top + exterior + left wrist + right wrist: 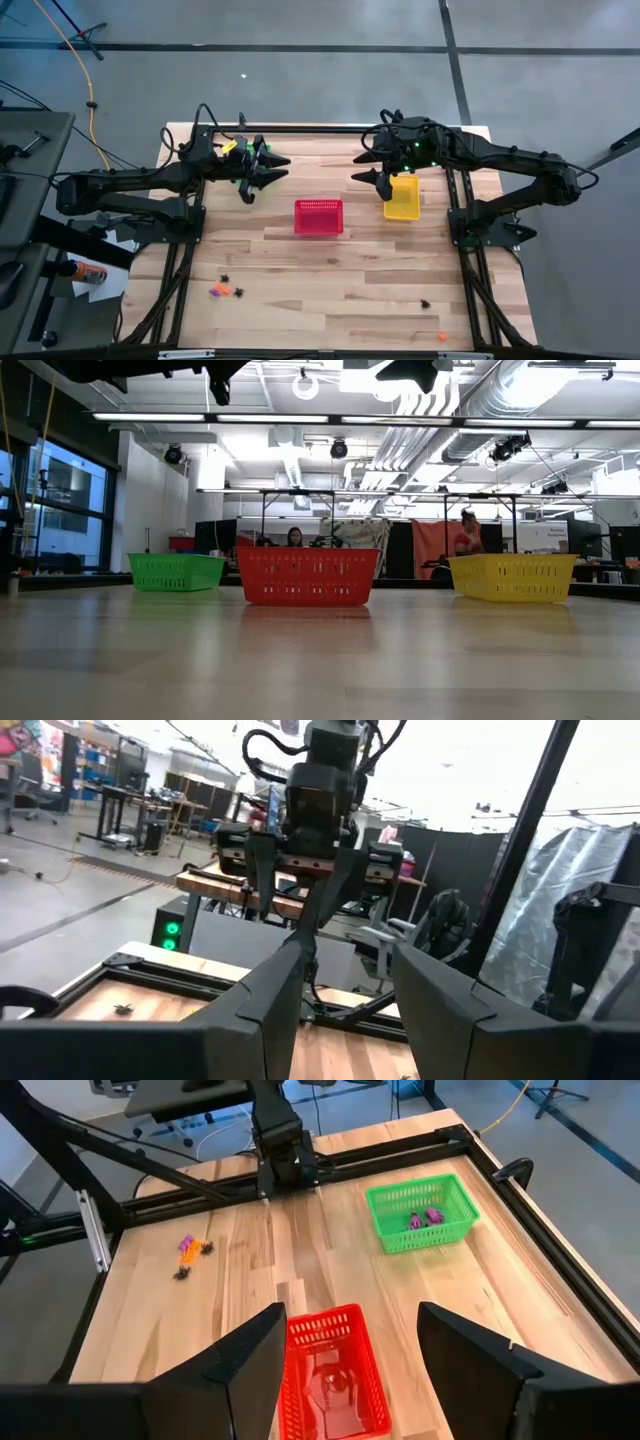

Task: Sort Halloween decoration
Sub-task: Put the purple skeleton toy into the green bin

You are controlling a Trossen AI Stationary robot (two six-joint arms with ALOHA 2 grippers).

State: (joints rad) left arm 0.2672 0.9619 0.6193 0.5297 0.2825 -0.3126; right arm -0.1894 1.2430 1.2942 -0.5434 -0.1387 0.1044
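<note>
Wooden table (340,270) fills the high view, with a workshop room behind it in the low view, where 2 people sit far off. Both arms are raised over the far half of the table. Left pincer (262,168) hovers above the green basket (421,1212), fingers apart with nothing visible between them; right pincer (372,165) hovers just beside the yellow basket (402,197), fingers wide apart and empty. Red basket (319,216) stands between the other 2 at mid-table. Progress, as a judgement: early to middle. Green basket holds a few purple trinkets (424,1218), so purple sorting has begun; the red basket shows nothing I can identify, and the yellow basket's contents cannot be told. Left to sort: a small cluster of purple, orange and black trinkets (224,290) near the front left, a black trinket (425,302) at front right, and an orange trinket (441,337) at the front edge.
</note>
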